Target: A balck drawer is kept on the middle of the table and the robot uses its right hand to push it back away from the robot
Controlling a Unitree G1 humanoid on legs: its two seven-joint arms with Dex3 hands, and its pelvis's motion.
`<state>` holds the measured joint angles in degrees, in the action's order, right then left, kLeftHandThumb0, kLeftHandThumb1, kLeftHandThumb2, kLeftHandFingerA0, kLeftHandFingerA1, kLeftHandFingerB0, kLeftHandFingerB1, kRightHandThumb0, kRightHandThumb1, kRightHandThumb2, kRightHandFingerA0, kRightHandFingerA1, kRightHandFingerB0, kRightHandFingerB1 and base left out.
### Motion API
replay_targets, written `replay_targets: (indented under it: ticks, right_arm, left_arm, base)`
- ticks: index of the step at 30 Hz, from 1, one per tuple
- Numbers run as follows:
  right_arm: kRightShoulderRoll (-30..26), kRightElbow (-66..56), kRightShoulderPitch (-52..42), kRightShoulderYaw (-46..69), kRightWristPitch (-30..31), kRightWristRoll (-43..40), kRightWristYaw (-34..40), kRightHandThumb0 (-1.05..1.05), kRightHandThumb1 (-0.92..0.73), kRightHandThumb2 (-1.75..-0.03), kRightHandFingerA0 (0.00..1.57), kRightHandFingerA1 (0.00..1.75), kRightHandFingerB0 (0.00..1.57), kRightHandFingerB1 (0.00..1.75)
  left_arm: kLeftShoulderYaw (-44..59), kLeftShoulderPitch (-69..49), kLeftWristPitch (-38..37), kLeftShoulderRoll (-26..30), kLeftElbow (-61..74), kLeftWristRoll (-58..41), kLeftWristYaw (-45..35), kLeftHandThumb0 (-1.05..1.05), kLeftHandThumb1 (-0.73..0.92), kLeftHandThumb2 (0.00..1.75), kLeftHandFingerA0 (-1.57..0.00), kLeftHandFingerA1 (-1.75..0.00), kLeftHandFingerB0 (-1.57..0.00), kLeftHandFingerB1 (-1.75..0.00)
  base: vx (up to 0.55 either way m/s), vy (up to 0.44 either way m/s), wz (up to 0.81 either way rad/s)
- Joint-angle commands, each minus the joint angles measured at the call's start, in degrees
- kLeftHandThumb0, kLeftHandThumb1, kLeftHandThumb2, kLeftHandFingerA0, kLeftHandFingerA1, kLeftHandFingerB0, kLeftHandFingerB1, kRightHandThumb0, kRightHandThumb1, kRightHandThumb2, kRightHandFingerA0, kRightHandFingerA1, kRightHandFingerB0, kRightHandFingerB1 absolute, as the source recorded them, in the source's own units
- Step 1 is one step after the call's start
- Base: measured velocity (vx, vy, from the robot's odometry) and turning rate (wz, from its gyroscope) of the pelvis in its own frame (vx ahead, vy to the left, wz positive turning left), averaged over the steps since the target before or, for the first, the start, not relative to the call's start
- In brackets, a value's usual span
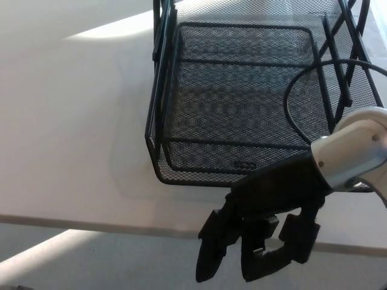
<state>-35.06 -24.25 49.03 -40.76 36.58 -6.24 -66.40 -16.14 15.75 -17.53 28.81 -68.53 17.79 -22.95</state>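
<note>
One black mesh drawer [242, 103] sits on the white table [66, 121], its front rim close to the table's near edge. One robot hand shows: the right hand [260, 238] hangs just in front of the drawer's front rim, below and toward the robot, fingers [211, 254] spread and pointing down, holding nothing. That placement looks chosen to get behind the rim for a push away. A black cable [299, 90] loops over the drawer. The left hand is out of view.
</note>
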Motion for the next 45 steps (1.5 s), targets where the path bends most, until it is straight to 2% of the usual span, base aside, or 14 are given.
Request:
replay_targets:
  ticks: [1,7,14,33,34,36,37,42,45]
  right_arm:
    - [1.24,2.86,-2.22,-2.75,-0.84,2.64,0.03,-0.48,-0.76,-0.63,0.55,0.44,0.38,0.36]
    - [2.16,6.27,-1.54,-6.09,-1.71,5.67,-0.74,-0.48,-0.76,-0.63,0.55,0.44,0.37,0.36]
    - [2.77,11.58,3.35,-4.33,-4.35,7.36,-2.06,-0.47,-0.81,-0.64,0.53,0.46,0.40,0.38]
    - [7.22,27.82,14.41,0.53,-9.16,9.86,-5.11,-0.46,-0.75,-0.62,0.58,0.47,0.39,0.38]
    - [7.75,30.16,15.06,0.56,-9.42,10.42,-4.98,-0.51,-0.63,-0.89,0.53,0.58,0.35,0.50]
    - [8.10,31.44,15.27,0.62,-10.01,10.88,-5.06,-0.51,-0.63,-0.89,0.53,0.58,0.35,0.50]
    - [8.51,33.49,15.51,0.63,-10.77,11.34,-4.72,-0.45,-0.76,-0.62,0.59,0.47,0.39,0.38]
    - [10.45,41.28,16.51,1.12,-13.61,13.31,-3.45,-0.46,-0.74,-0.62,0.60,0.46,0.41,0.38]
    - [11.85,46.19,17.23,1.58,-15.12,14.37,-2.42,-0.47,-0.73,-0.62,0.60,0.47,0.40,0.38]
  left_arm:
    - [0.17,-0.13,-0.67,1.10,-0.44,0.69,0.09,-0.56,0.75,0.63,-0.51,-0.39,-0.35,-0.33]
    - [0.66,-0.61,-1.07,1.21,-0.49,0.13,-0.26,-0.55,0.74,0.62,-0.50,-0.39,-0.34,-0.33]
    - [0.49,-0.42,-0.52,1.33,-0.21,0.53,-0.49,-0.56,0.75,0.63,-0.51,-0.39,-0.35,-0.33]
    - [0.92,-0.58,-0.90,1.21,-0.28,0.49,-0.51,-0.55,0.74,0.63,-0.51,-0.39,-0.36,-0.33]
    - [0.95,-0.52,-0.97,1.21,-0.33,0.46,-0.58,-0.56,0.75,0.63,-0.50,-0.39,-0.35,-0.33]
    - [0.88,-0.56,-0.98,1.22,-0.32,0.55,-0.56,-0.56,0.75,0.63,-0.50,-0.39,-0.35,-0.33]
    - [0.80,-0.59,-1.07,1.17,-0.38,0.68,-0.29,-0.56,0.75,0.63,-0.51,-0.39,-0.36,-0.33]
    - [1.00,-0.52,-0.74,1.04,-0.59,0.43,-0.52,-0.57,0.71,0.63,-0.48,-0.40,-0.33,-0.33]
    - [1.05,-0.62,-0.67,1.04,-0.70,0.53,-0.10,-0.56,0.74,0.63,-0.51,-0.39,-0.35,-0.33]
  base:
    - [0.00,0.000,0.00]
    - [0.00,0.000,0.00]
    - [0.00,0.000,0.00]
    - [0.00,0.000,0.00]
    - [0.00,0.000,0.00]
    - [0.00,0.000,0.00]
    - [0.00,0.000,0.00]
    - [0.00,0.000,0.00]
    - [0.00,0.000,0.00]
